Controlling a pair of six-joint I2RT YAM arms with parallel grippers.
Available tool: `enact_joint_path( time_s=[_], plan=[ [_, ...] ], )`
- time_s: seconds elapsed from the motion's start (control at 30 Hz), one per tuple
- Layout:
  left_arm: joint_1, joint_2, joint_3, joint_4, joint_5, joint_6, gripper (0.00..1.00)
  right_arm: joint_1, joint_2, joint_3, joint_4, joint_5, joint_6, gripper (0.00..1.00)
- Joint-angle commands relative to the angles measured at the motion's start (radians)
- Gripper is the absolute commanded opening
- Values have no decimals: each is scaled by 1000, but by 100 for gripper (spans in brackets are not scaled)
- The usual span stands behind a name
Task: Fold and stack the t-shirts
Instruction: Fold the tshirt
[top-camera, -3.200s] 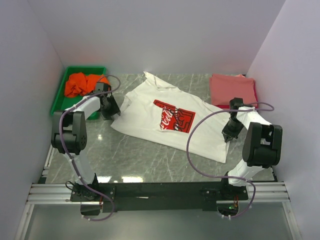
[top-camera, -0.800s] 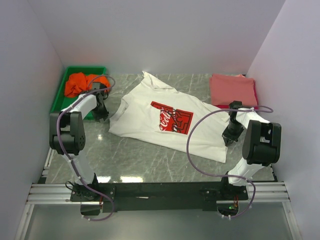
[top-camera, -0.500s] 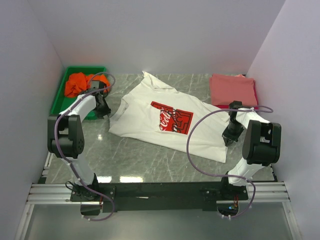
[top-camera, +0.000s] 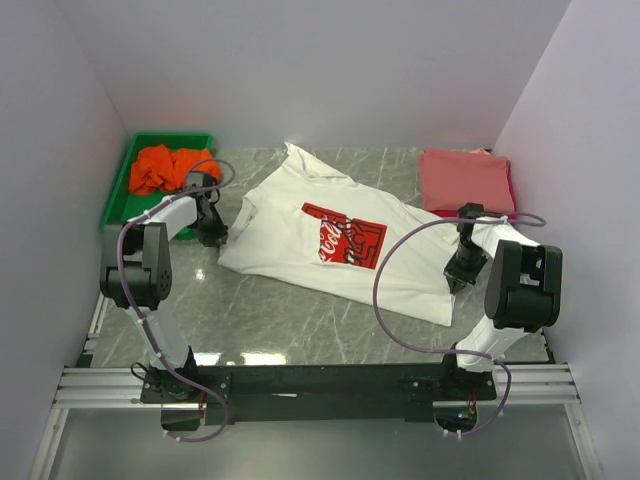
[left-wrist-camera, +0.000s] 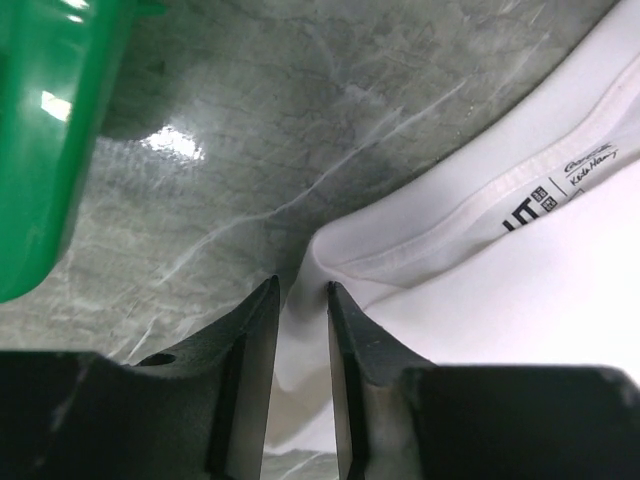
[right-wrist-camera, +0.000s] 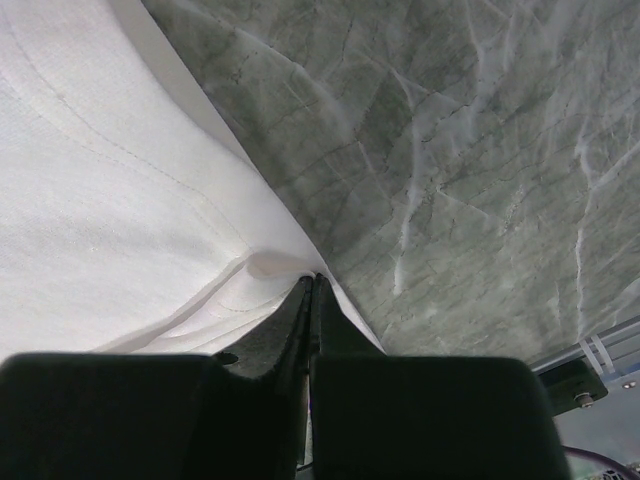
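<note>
The left end effector (left-wrist-camera: 300, 286), jaws slightly apart, straddles the white t-shirt's (top-camera: 290, 215) 9 o'clock edge, while the right end effector (right-wrist-camera: 312, 281) is clamped tight on its 3 o'clock edge.

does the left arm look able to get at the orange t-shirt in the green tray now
Probably yes. The orange t-shirt lies uncovered in the green tray beside the left gripper, nothing between them; its jaws straddle an edge of the white t-shirt, slightly apart.
</note>
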Motion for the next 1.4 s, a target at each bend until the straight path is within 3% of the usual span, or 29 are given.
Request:
enact_joint_path(
  time_s=[0.0, 0.17, 0.27, 0.3, 0.53, 0.83, 1.0, 1.17, 1.37],
  plan=[
    [-4, 14, -11, 47, 21, -14, 31, -12, -19, -15, 1, 37, 5, 0],
    [-10, 45, -11, 84, 47, -12, 28, -12, -25, -15, -1, 35, 5, 0],
    [-19, 59, 21, 55, 14, -6, 4, -12, -24, -14, -2, 35, 6, 0],
    [-19, 59, 30, 40, -5, -6, 1, -12, -24, -14, -1, 34, 6, 0],
    [-19, -4, 96, -130, -213, 41, 1, -12, -16, -17, -7, 46, 9, 0],
    [-19, -39, 100, -261, -313, 80, 15, -12, -7, -21, -8, 49, 6, 0],
    [-19, -58, 119, -278, -325, 84, 42, -12, -10, -23, -5, 51, 6, 0],
    [-33, -88, 169, -261, -296, 84, 43, -12, -13, -23, -4, 46, 6, 0],
    [-125, -87, 188, -180, -112, 23, 43, -12, -22, -28, -8, 46, 6, 0]
  ],
)
